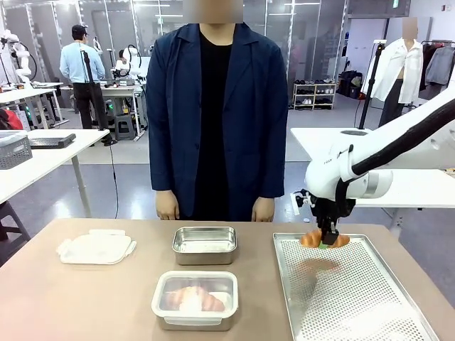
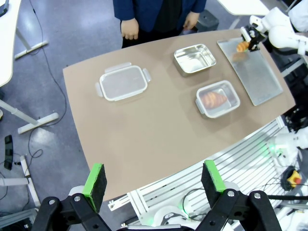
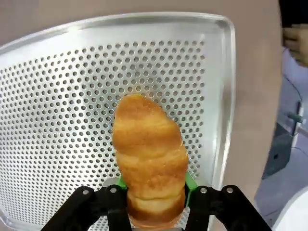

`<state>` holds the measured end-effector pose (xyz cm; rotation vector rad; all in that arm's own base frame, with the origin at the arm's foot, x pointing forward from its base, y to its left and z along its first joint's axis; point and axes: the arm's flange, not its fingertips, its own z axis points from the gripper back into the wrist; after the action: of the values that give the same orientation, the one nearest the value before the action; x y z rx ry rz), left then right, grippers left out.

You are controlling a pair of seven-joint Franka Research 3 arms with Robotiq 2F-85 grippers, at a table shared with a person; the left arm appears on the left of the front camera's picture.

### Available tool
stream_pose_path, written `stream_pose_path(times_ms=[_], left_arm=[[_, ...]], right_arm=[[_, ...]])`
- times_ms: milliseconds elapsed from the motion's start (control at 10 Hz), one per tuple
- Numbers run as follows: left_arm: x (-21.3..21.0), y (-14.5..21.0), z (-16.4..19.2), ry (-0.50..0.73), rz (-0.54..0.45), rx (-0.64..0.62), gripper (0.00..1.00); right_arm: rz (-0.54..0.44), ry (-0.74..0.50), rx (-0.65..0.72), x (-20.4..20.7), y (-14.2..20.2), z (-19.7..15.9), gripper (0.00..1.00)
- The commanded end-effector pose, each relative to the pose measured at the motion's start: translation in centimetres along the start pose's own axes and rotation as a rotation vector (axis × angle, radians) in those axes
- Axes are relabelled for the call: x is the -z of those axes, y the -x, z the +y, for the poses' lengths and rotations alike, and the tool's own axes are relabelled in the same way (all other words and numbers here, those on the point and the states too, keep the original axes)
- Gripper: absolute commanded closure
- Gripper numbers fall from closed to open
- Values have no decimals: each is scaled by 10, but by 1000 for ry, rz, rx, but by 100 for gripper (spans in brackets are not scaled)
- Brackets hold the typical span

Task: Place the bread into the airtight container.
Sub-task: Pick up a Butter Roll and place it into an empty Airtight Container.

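Observation:
My right gripper point(image 1: 328, 241) is shut on a golden croissant point(image 1: 324, 239), holding it a little above the far part of the perforated metal tray point(image 1: 370, 312). The right wrist view shows that croissant point(image 3: 150, 159) squeezed between the green pads over the tray point(image 3: 62, 96). A clear airtight container point(image 1: 195, 299) near the table's front holds another croissant point(image 1: 202, 298); it stands left of the tray. My left gripper point(image 2: 153, 180) hangs high above the table, open and empty. From there the container point(image 2: 218, 99) and the held croissant point(image 2: 242, 46) look small.
An empty steel container point(image 1: 205, 244) stands behind the clear one. A white lid point(image 1: 96, 249) lies at the table's left. A person in a dark jacket stands at the far edge, hands down.

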<state>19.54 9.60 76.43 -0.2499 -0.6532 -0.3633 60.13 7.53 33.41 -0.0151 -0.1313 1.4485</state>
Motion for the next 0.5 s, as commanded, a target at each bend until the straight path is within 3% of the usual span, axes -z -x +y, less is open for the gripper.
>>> stream_pose_path(times_ms=[0, 400], left_arm=[[-2, -1, -1, 6, 3, 15, 0], [-2, -1, -1, 6, 3, 15, 0]], right_arm=[[21, 44, 7, -34, -27, 13, 60], [-4, 91, 42, -76, -141, 30, 60]])
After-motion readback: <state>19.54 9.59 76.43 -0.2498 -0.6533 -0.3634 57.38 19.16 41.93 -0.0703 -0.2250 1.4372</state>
